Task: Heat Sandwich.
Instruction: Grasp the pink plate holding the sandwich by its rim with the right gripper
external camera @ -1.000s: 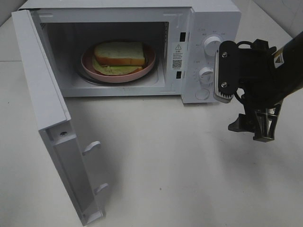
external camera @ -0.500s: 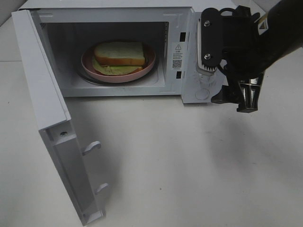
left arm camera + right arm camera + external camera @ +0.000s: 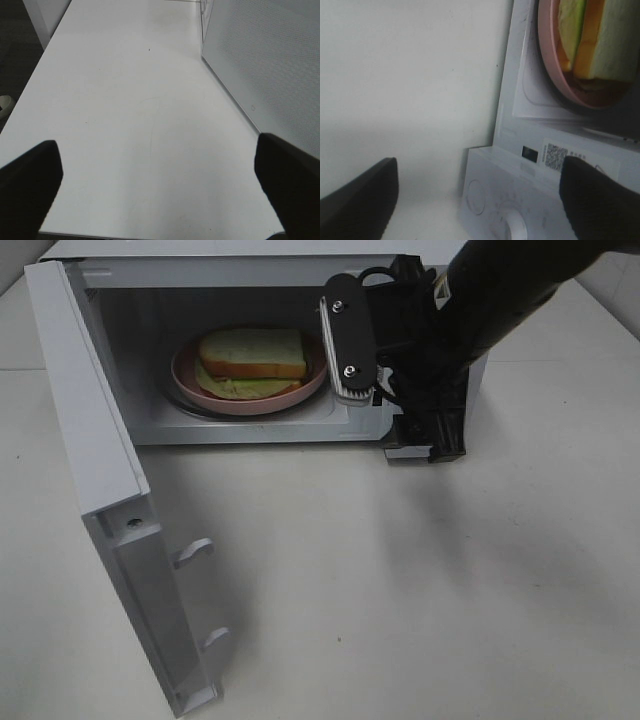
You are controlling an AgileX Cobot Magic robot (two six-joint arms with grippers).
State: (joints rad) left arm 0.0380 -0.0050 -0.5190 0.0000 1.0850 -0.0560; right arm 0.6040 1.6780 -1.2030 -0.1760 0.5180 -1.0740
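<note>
Already in open microwave [image 3: 240, 268], sandwich [image 3: 252, 353] on pink plate [image 3: 184, 373], right hand [image 3: 480, 197] spread nearby, left hand [image 3: 160, 190] spread.

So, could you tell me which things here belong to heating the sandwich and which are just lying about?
Job: sandwich, pink plate under it, open microwave, right gripper in front of it.
Idle: left gripper, table.

Pink plate [image 3: 250, 406] inside open microwave [image 3: 220, 270]; white table [image 3: 400, 590].

microwave dials [image 3: 512, 227] behind right gripper [image 3: 428, 440]
</note>
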